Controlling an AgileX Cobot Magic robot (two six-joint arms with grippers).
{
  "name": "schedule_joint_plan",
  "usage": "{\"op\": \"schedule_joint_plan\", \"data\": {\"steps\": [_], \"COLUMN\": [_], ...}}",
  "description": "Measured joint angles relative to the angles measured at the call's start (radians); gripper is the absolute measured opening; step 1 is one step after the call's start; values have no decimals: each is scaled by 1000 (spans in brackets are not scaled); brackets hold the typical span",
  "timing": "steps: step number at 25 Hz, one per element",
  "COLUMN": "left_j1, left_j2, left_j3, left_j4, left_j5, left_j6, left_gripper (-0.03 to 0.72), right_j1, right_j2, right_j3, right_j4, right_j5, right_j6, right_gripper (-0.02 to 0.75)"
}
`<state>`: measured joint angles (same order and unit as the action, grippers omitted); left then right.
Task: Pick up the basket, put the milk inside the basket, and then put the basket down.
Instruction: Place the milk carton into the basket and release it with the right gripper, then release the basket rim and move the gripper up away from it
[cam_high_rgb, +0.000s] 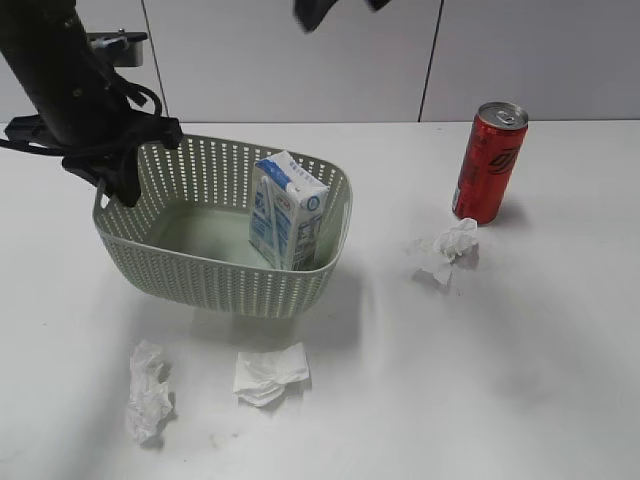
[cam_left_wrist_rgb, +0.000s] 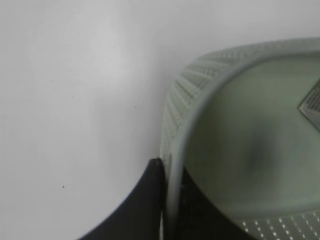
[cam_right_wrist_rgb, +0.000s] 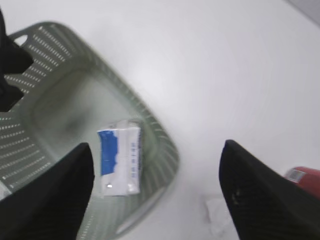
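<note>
The pale green basket (cam_high_rgb: 230, 290) hangs left of centre above the white table, with a shadow under its front right side. The milk (cam_high_rgb: 287, 212), a white-and-blue carton, stands inside it against the right wall. My left gripper (cam_high_rgb: 125, 185) is shut on the basket's left rim; in the left wrist view the rim (cam_left_wrist_rgb: 200, 85) runs between the two black fingers (cam_left_wrist_rgb: 167, 172). My right gripper (cam_high_rgb: 320, 10) is open and empty, high above the basket at the top edge. The right wrist view looks down between its fingers (cam_right_wrist_rgb: 156, 146) at the milk (cam_right_wrist_rgb: 120, 160) in the basket (cam_right_wrist_rgb: 50, 40).
A tall red soda can (cam_high_rgb: 490, 160) stands at the back right, also at the right wrist view's edge (cam_right_wrist_rgb: 302, 177). A crumpled tissue (cam_high_rgb: 450, 245) lies by it. Two more tissues (cam_high_rgb: 270, 372) (cam_high_rgb: 148, 390) lie in front of the basket.
</note>
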<state>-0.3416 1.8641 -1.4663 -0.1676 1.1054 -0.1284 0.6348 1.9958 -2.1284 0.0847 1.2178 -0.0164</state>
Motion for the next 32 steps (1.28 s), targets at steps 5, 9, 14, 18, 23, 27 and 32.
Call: {"op": "schedule_joint_plan", "data": {"steps": [5,9,14,18,23,27,32], "left_j1": [0,0,0,0,0,0,0], "left_j2": [0,0,2,18,70,112,149], "left_j3": [0,0,0,0,0,0,0], "left_j4": [-26,-66,-89,-115,-156,-158,-161], "left_j5": [-10,-36,-75,-115,-132,-136,-146], "left_j6": [0,0,0,0,0,0,0], "left_gripper": [-13,-13,-13,-13,-13,-13,-12], "right_j1": [-165,-303,-418,-431,-432,-432,-432], "right_j2": [-167,-301,-477,-616,-752,-837,-874], "right_j3": [105,361,774,1044,1216,1244,1244], "right_j4": [-6,-16,-18,14,60,64,68], "right_j5": [-7,-8,-38,-122,-173,-198,-208], "right_j6": [2,8,16,25,27,27,27], "right_gripper": [591,591,591,591,591,591,591]}}
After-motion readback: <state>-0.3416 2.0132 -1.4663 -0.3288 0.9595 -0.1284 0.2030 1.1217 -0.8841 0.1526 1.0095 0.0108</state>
